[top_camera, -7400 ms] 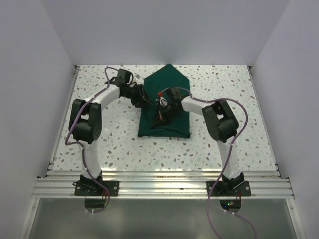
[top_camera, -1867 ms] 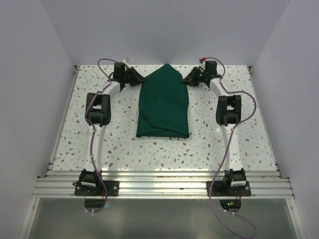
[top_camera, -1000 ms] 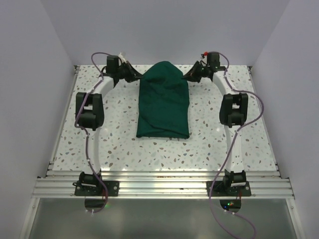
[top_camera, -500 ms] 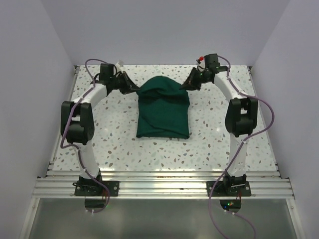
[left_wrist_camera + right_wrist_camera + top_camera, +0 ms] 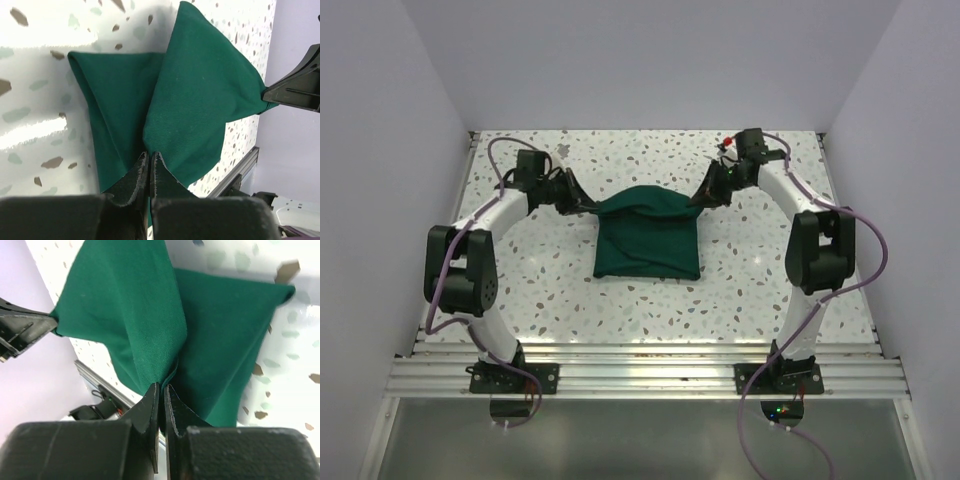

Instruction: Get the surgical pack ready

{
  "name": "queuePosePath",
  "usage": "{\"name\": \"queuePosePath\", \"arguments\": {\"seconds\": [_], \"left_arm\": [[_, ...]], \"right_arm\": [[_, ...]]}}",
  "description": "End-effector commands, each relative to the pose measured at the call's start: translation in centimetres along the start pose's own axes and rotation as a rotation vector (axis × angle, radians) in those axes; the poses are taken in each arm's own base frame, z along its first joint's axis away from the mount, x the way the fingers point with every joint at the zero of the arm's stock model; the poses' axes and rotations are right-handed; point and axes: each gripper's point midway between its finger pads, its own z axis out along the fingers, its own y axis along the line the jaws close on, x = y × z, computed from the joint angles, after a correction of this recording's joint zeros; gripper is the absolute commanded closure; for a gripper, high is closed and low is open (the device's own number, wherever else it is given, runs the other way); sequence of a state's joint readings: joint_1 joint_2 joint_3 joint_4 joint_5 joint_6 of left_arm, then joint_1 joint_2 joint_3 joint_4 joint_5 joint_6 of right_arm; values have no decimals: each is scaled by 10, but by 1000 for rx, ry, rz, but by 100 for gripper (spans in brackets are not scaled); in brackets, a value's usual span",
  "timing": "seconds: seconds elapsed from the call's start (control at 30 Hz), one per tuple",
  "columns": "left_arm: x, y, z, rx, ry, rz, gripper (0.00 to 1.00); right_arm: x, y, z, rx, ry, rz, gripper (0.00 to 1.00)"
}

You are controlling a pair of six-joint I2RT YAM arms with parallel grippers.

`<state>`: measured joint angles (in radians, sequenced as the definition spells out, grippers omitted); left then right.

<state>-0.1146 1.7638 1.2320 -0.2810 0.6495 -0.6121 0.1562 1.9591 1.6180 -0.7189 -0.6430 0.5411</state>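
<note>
Pale lilac walls (image 5: 650, 60) close in a white speckled table (image 5: 770, 280) on three sides, with a metal rail (image 5: 650, 375) along its near edge; the two arms are bolted to this rail, the left arm (image 5: 470, 260) bowing outward to the left and the right arm (image 5: 815, 245) bowing outward to the right, and both reach inward toward the middle of the table; purple cables (image 5: 865, 260) loop along each arm.

Between them, at the middle of the table, lies the green cloth (image 5: 648, 240); its near part rests flat on the surface, while its far edge is raised and bulges in a loose curve between the two grippers.

At the far left corner of that edge, the left gripper (image 5: 588, 205) has its jaws pinched tight on the fabric; the left wrist view shows the flap spreading away from the closed fingertips over the layer beneath; the right gripper (image 5: 703, 197) is clamped in the same way on the far right corner, its jaws pressed together with the fabric bunched between them.
</note>
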Motion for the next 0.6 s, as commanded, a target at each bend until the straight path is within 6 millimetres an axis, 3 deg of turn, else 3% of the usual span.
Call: {"name": "queuePosePath", "arguments": {"seconds": [0.0,0.33,0.47,0.57], "left_arm": [[18,0,-11,5,32,41,100],[67,31,-2,-37,128,18,100],[81,41,2,-50,165,14,100],[91,47,4,-51,196,6,98]], "right_arm": [[19,-3,-12,18,23,-32,100],[69,-52,15,111,142,-3,100],[71,-63,16,154,153,-18,93],[64,-62,12,178,154,-45,81]]}}
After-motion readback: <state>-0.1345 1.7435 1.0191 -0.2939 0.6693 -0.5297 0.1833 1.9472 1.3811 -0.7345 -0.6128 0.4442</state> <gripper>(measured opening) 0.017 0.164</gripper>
